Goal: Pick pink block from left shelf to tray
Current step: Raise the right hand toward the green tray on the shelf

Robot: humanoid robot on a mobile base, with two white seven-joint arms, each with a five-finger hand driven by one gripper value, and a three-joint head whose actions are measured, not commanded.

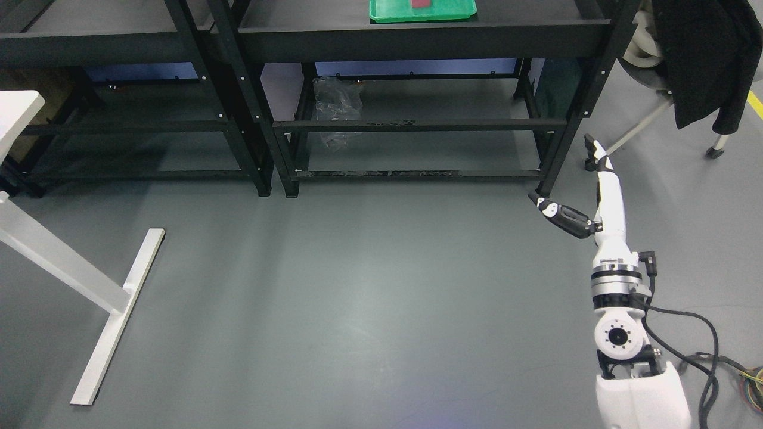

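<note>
Right hand (587, 196) open over floor; pink block (422, 4) cut off in tray (387, 15).

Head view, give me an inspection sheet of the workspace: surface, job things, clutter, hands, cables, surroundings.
Surface: black shelf top at the upper edge; grey floor below.
Job things: green tray on the shelf top, with a pink block lying in it, both cut by the picture's edge.
Clutter: clear plastic bag under the shelf.
Hands: right hand held low over the floor beside the shelf leg, fingers spread, holding nothing; left hand not in view.
Cables: black cable looping from the right arm's wrist.
Surroundings: second black shelf at left, white table leg, chair with a dark coat at right.
</note>
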